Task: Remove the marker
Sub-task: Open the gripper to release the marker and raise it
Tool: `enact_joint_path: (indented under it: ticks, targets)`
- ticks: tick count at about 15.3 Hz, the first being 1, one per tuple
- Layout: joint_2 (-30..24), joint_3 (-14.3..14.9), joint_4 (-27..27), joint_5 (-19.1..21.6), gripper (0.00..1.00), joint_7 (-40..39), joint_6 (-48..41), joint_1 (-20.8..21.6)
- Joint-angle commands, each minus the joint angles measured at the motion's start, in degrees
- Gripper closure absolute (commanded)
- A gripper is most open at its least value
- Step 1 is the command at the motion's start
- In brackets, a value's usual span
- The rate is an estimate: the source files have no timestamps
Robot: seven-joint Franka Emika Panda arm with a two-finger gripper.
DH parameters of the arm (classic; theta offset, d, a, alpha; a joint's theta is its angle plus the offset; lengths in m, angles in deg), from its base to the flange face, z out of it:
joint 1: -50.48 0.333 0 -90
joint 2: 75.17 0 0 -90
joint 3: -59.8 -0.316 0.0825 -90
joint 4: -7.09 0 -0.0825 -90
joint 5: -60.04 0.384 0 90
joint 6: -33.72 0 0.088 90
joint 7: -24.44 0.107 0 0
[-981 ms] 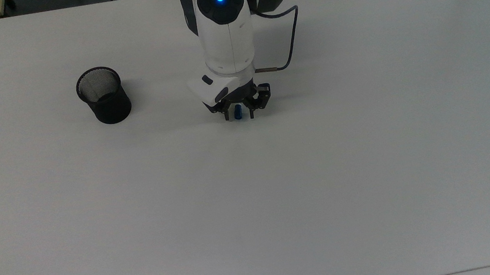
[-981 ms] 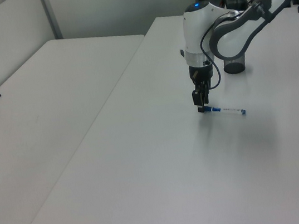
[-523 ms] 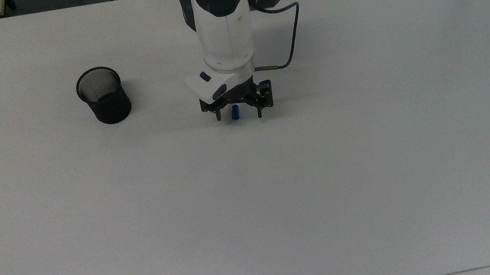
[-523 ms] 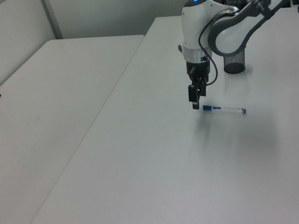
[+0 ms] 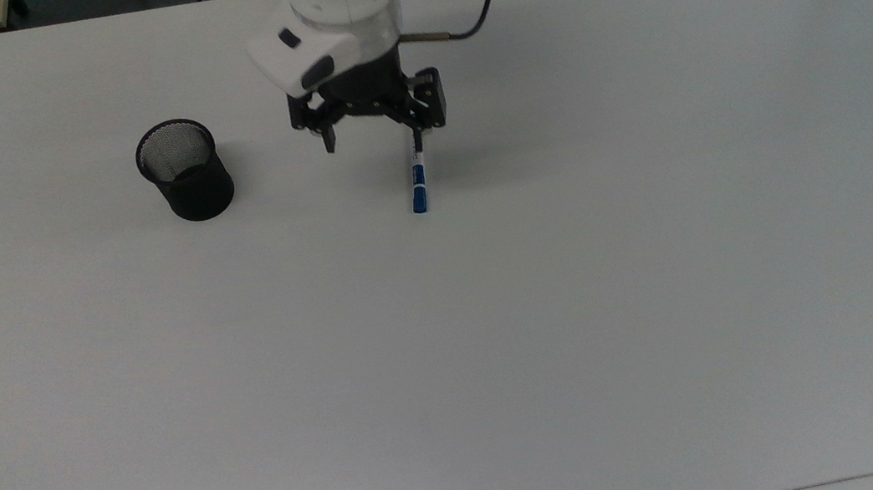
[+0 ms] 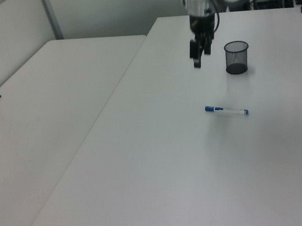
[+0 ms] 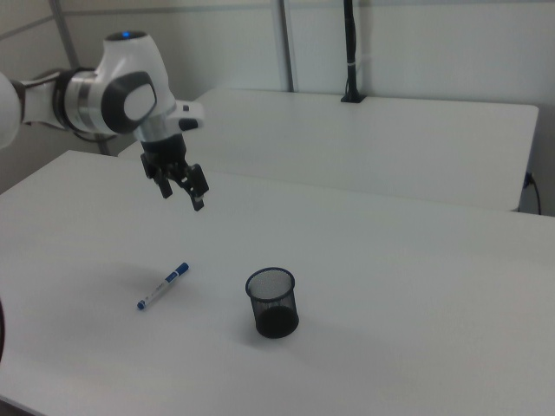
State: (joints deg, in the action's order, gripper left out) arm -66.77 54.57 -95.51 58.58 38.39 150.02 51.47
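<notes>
I have the white counter (image 5: 662,291) carrying just two things, which suits a simple take-it-out-and-set-it-down job. My Panda arm (image 7: 121,95) hangs high above the surface, and the gripper (image 5: 371,131) points down with its fingers (image 5: 328,141) spread apart and nothing between them; I judge that height is there to keep the arm out of the way of what lies below. The black mesh cup (image 5: 185,170) stands upright near the top view's left, its mouth open and nothing sticking out of it, so I read the removal as done. The marker (image 6: 226,111) lies flat on the counter, well apart from the cup, with its blue cap toward the top view's bottom edge and its white barrel running back under the gripper in the top view. Lying on its side on a level surface, it should rest where it is.
</notes>
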Motion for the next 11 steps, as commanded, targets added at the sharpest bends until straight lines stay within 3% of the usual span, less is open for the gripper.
enact_joint_path:
  ticks: [1,6,11]
  targets:
    - [-7.8,0.7,-0.8,-0.9,0.0,1.3,-7.4,-1.9]
    - [-12.1,4.9,2.1,-0.2,0.0,1.3,-18.3,-1.7]
    - [-14.0,7.2,3.4,-0.2,0.0,-2.3,-20.2,-2.0]
